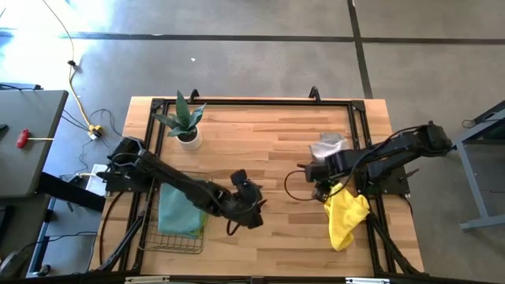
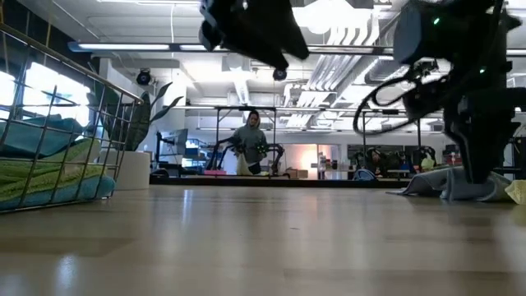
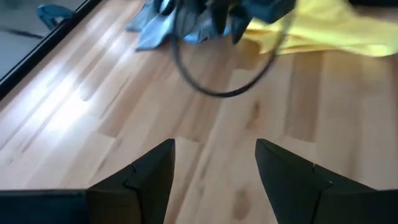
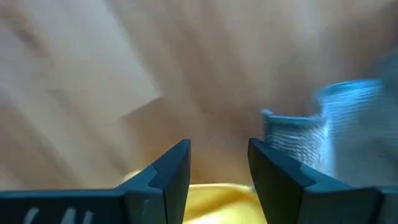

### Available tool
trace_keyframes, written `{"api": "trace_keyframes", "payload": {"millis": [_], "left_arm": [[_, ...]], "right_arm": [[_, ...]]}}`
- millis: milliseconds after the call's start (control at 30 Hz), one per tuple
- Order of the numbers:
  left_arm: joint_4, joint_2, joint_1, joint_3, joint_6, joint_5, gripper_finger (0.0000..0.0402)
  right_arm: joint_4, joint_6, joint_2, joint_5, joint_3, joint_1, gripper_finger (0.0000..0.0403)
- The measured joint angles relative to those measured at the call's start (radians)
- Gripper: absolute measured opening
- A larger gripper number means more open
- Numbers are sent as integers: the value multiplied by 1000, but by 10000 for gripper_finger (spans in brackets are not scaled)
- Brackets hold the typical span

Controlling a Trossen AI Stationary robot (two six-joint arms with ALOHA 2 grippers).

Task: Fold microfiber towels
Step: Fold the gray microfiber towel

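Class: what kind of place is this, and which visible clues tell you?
Probably a robotics lab or workshop: a bare concrete floor, exposed ceiling ducts, and a wooden table in a black frame.

Folded towels in basket table-left; loose towels table-right.

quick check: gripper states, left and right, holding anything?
Left gripper: open, empty, above bare table.
Right gripper: open, holding nothing, by the yellow towel and grey towel.
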Motion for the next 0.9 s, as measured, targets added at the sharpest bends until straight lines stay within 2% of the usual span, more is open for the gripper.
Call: {"api": "trace_keyframes", "payload": {"millis": [100, 167, 300, 467, 633, 900], "left_arm": [[-10, 19, 31, 0, -10, 23, 214], [-21, 31, 47, -1, -17, 61, 213], [-6, 53, 64, 0, -17, 119, 213], [-8, 55, 73, 0, -17, 124, 214], [-7, 55, 75, 0, -11, 123, 213], [-6, 55, 74, 0, -14, 123, 213]], "right_arm": [[-71, 1, 0, 154, 40, 65, 154], [-74, 1, 0, 196, 52, 102, 154], [-82, 19, 5, 195, 30, 144, 154], [-87, 153, 5, 196, 15, 145, 154], [-133, 185, 5, 191, 42, 145, 154], [-213, 311, 4, 247, 61, 145, 154]]}}
